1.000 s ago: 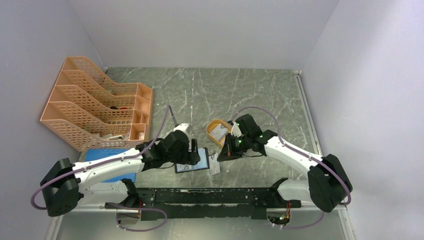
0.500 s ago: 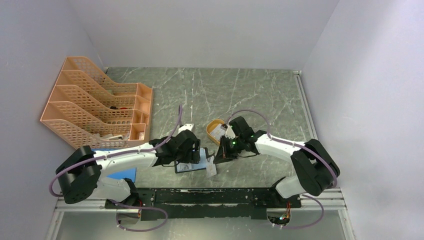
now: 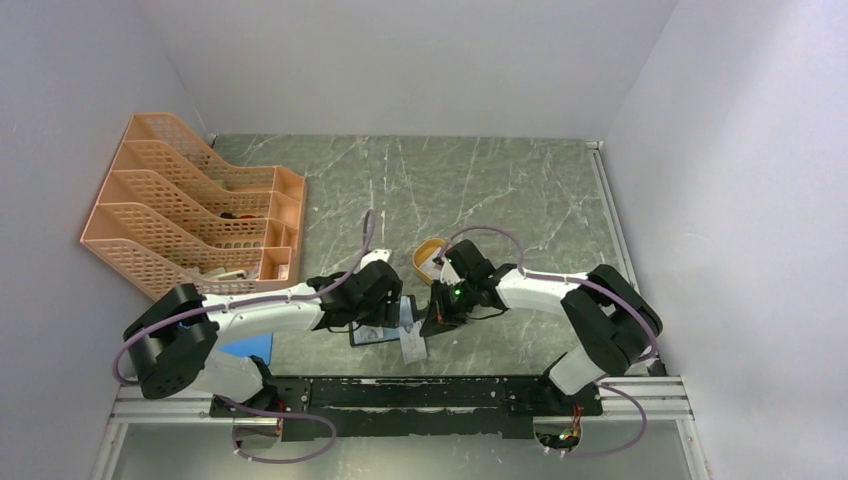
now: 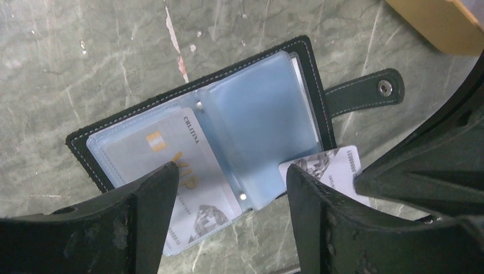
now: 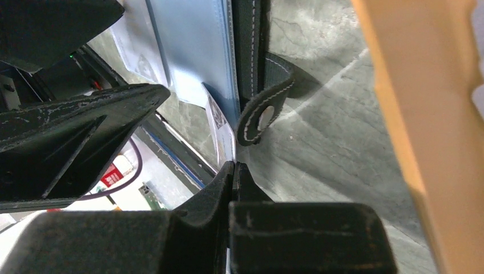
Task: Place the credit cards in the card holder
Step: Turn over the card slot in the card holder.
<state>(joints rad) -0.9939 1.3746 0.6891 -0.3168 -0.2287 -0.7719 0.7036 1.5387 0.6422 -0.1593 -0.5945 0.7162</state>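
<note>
**A:** What is the right gripper doing?

**B:** Its fingers are pinched tight on one edge of a credit card. The card reaches out from the tips towards the card holder. Its far end meets the holder's clear sleeves, just beside the snap tab. Whether it has entered a pocket, I cannot tell.

**A:** And the left gripper?

**B:** It is spread wide and grasps nothing. The holder lies open and flat on the table, directly below this gripper. In the wrist view the holder shows between the two fingers.

**A:** Is anything in the holder?

**B:** A second credit card, marked VIP, sits in a clear sleeve on the half away from the snap tab, partly under one left finger.

**A:** How close are the two grippers?

**B:** Very close. The right one hangs just beside the left one's other finger, with the held card between them.

**A:** What else is around?

**B:** An orange tray stands just beside the right gripper, on the side away from the robot's base. An orange file rack stands well apart from the left gripper, on its outer side. A blue pad shows partly from under the left arm.
</note>
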